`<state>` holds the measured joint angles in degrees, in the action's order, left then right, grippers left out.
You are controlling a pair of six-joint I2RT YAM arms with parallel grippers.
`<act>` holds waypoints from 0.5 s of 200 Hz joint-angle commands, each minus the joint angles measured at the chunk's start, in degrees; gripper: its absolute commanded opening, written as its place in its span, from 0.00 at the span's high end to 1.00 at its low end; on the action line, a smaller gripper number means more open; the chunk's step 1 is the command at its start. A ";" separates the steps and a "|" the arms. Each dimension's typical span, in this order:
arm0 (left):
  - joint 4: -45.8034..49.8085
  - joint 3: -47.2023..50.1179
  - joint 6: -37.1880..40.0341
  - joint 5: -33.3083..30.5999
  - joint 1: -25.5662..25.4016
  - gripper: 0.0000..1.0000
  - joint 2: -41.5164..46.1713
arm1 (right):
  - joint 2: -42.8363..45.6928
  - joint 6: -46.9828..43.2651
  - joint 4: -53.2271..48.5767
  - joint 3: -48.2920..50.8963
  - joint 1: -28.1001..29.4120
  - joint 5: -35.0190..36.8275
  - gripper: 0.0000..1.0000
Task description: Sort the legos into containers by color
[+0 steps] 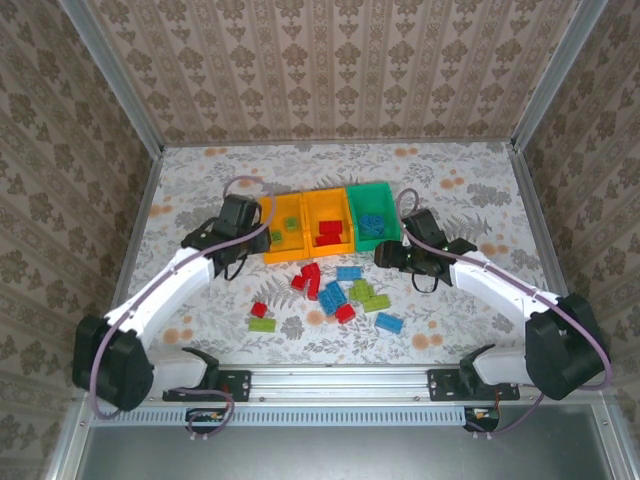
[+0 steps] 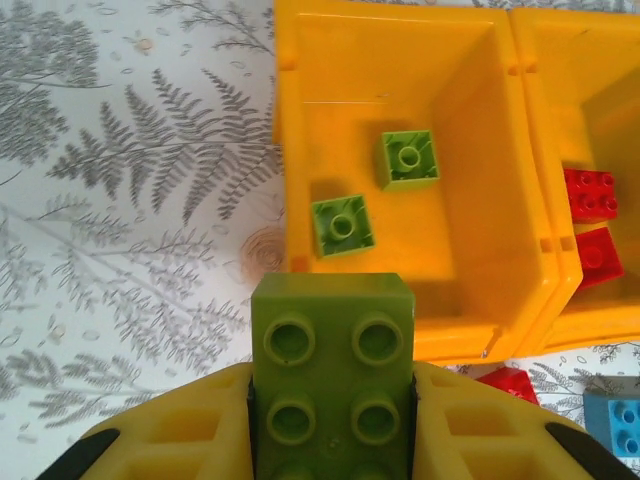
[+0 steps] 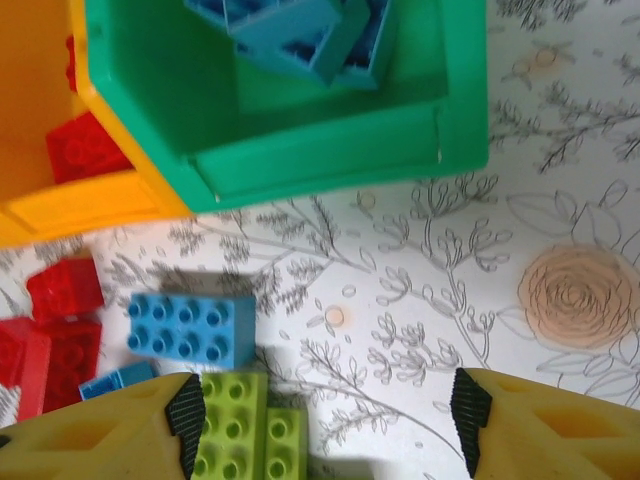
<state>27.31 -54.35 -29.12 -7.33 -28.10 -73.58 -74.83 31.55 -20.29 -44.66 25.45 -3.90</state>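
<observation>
Held brick: a lime brick [image 2: 332,340] fills the bottom centre of the left wrist view, clamped between the yellow fingers [image 2: 160,440] of the left gripper [image 2: 330,420].
Its place: just short of the near wall of the left orange-yellow bin [image 2: 290,200], not yet over the floor.
Bin contents: two lime bricks [image 2: 409,160] lie in that bin. Red bricks [image 2: 590,195] lie in the middle orange-yellow bin [image 2: 560,250] at right. Blue bricks [image 3: 300,40] lie in the green bin [image 3: 330,160] at the top of the right wrist view.
Right gripper [image 3: 327,420]: fingers wide apart and holding nothing, low over the patterned table [image 3: 560,200]. A blue brick [image 3: 190,328] and a lime pair [image 3: 240,440] lie by its left finger.
Loose legos [image 1: 330,290]: a mixed heap at centre of the top view, below the bins.
Doing it well: probably carry the brick forward past the near wall and let go low, so it drops beside the other limes and does not bounce into the red bin.
Writing: no brand, label or lettering is legible on the studs or bins.
</observation>
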 commanded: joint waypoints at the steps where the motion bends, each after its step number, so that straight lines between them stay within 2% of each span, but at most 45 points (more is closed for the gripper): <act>1: -1.34 -4.35 3.92 2.99 -0.20 0.74 -6.03 | 2.74 -3.21 -4.98 1.91 1.85 -0.86 0.27; 17: -2.08 -7.80 4.81 4.07 -0.28 0.74 -10.70 | 3.82 -1.20 -7.11 3.43 2.61 -0.32 0.27; 47: -2.42 -13.14 6.12 4.61 -0.12 0.73 -17.67 | 6.07 4.77 -4.69 6.67 5.86 -0.93 0.26; 69: -2.50 -15.46 6.12 4.70 0.19 0.67 -21.16 | 4.84 6.39 -3.99 5.48 10.12 0.38 0.25; 100: -3.13 -16.32 5.32 4.79 0.22 0.52 -23.09 | -0.53 6.59 -5.61 0.81 14.92 2.48 0.25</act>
<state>24.60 -68.88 -24.16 -3.29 -28.08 -95.79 -71.75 36.29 -24.45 -39.88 37.71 -3.42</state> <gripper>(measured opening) 0.442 0.747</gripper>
